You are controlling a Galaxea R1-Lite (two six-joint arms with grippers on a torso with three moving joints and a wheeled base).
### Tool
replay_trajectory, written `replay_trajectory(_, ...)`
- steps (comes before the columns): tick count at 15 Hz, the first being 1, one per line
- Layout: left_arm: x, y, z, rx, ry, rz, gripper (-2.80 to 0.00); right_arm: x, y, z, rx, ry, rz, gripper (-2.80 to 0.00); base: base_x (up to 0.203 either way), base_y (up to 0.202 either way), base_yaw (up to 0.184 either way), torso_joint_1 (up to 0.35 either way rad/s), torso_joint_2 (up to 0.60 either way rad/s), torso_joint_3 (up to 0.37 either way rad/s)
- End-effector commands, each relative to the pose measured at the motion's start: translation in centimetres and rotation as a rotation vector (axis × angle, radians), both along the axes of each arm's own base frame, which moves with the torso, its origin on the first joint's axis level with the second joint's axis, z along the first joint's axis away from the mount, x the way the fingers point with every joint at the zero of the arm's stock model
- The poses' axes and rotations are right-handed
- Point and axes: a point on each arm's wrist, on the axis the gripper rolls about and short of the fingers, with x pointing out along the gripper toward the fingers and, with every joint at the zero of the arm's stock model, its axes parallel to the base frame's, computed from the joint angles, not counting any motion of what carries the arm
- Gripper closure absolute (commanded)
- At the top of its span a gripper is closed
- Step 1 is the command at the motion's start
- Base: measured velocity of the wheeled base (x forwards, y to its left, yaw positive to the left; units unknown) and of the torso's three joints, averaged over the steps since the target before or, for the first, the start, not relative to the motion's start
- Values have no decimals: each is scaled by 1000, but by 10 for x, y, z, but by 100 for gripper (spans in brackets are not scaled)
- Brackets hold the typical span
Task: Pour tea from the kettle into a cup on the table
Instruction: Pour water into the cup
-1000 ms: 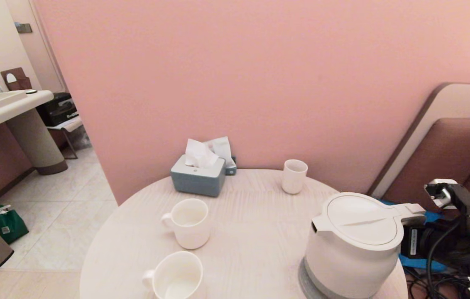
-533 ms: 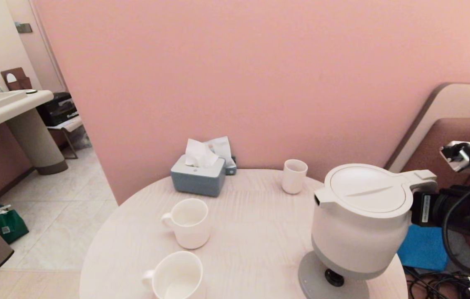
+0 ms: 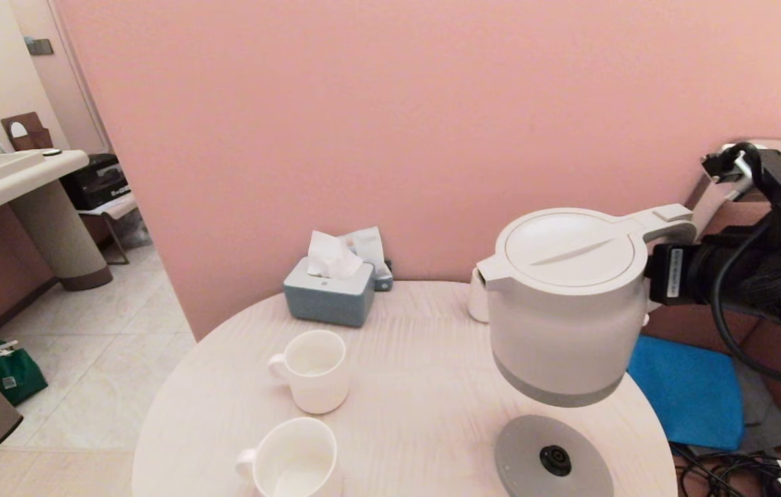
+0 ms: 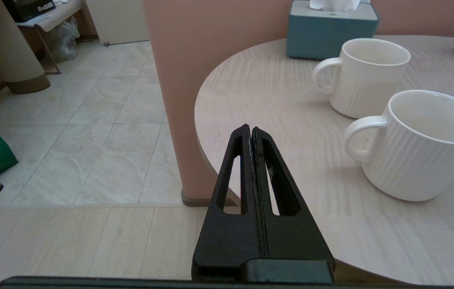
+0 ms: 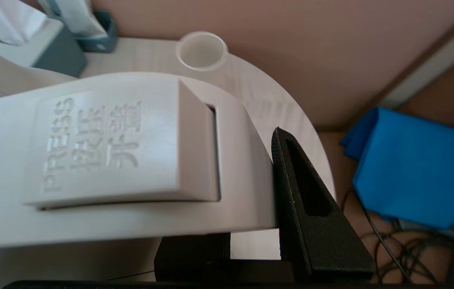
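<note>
From the head camera, the kettle (image 3: pixel 566 304) hangs in the air above its grey round base (image 3: pixel 554 457), clear of it, and roughly level, with the spout facing the robot's left. The right gripper (image 3: pixel 673 273) holds it from the right by the loop handle. On the table (image 3: pixel 418 386) two white mugs stand to the left: the far mug (image 3: pixel 312 370) near the middle and the near mug (image 3: pixel 292 458) at the front edge. A small handleless cup (image 3: pixel 479 300) is partly hidden behind the kettle, and a tissue box (image 3: pixel 330 293) sits at the back.

The left wrist camera shows the left gripper (image 4: pixel 251 130) off the table's left edge, its fingers pressed together on nothing; the arm looks parked.

The right wrist camera shows the kettle's handle top with its raised PRESS button (image 5: pixel 118 144) just ahead of one black finger (image 5: pixel 311 208). The fingers appear clamped on the handle, though the second finger is mostly hidden beneath it.

Risks, as I judge them: the kettle is bulky and held at one end, so it may swing or twist in the grasp when tilted. A grip shifting onto the button could pop the lid. Tilting before the spout is over a mug would spill tea on the table
</note>
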Motion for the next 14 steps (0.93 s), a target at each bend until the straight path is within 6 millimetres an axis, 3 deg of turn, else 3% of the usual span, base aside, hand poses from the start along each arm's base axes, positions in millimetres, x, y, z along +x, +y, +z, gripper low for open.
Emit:
replay_trajectory(1,0,0,0,0,-1,0,0,13,17,-3,-18,16,25,0,0,0,0,0,0,0)
replay_trajectory(7,0,0,0,0,1,0,0,49,76,-23,-89,56,64,0,0,0,0,0,0,0)
replay_trajectory(14,0,0,0,0,-1,0,0,77,124,-43,-138,76,87,0,0,0,0,0,0,0)
